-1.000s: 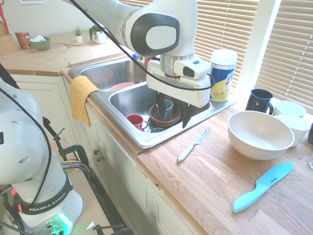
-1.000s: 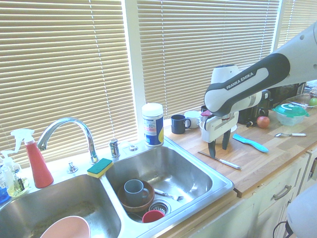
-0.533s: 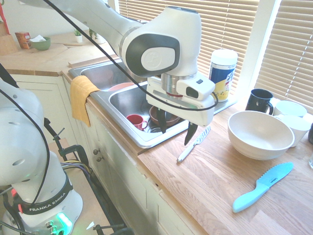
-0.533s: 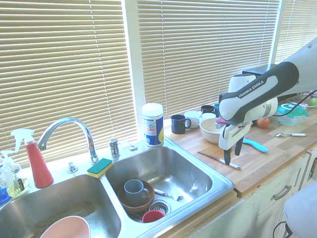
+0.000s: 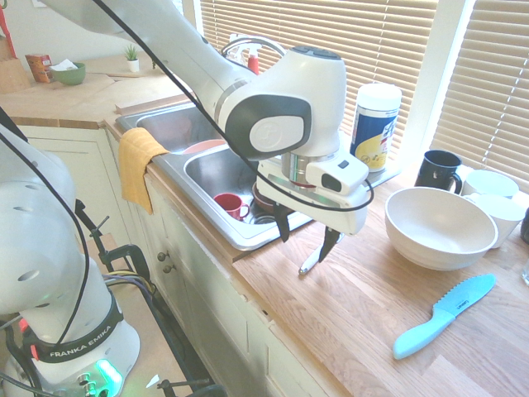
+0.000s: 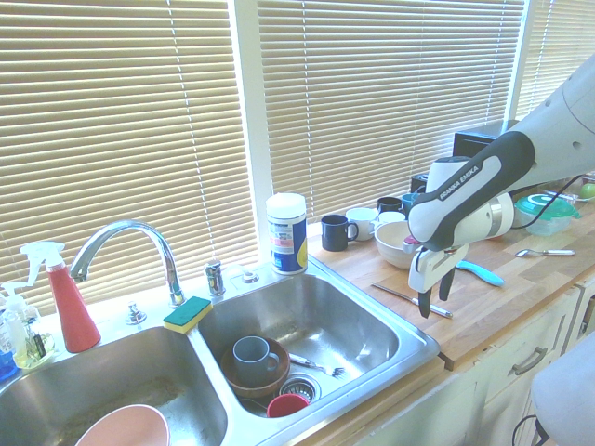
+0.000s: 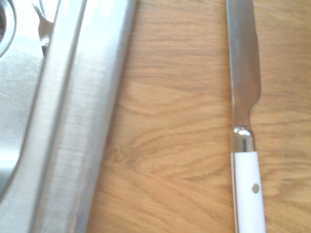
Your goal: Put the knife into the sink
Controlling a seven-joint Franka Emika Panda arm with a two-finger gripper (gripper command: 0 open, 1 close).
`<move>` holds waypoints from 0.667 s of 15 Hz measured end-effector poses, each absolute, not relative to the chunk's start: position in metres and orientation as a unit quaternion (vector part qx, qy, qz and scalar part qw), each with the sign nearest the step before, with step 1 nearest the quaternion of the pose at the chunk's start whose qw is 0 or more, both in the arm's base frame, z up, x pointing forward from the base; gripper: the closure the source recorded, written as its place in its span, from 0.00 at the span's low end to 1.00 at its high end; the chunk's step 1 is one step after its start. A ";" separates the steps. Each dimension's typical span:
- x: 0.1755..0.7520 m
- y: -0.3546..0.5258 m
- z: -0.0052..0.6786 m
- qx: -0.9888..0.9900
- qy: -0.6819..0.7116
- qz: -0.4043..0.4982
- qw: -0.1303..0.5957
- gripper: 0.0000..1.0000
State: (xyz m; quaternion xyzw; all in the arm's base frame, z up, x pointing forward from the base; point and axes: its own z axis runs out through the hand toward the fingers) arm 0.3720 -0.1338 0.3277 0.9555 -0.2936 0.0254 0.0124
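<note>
The small table knife [image 7: 245, 136], with a steel blade and a handle that looks white in the wrist view, lies flat on the wooden countertop [image 5: 372, 306], just beside the broad flat rim of the rectangular stainless steel sink [image 6: 409, 346] and not yet in it. In the wrist view it runs about parallel to the rim, with a strip of bare wood between them.

The black two-finger gripper [image 5: 306, 236] hangs above the knife, pointing straight down; its fingers are spread wide and hold nothing. In the first exterior view one fingertip seems close to the knife's handle end, but both are still well above the knife.

The step now, I judge, is to come down and take the knife. To do it well, the fingers should stand on both long sides of the knife — across its narrow width, not along it — and close near the joint of blade and handle, where it should balance best. The knife is thin and smooth, so the fingertips must go almost to the wood before closing; otherwise it may slip away or turn. The sink rim is near on one side, so that finger needs care not to hit it.
</note>
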 end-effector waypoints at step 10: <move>0.384 -0.137 0.312 0.953 -0.303 0.019 0.014 1.00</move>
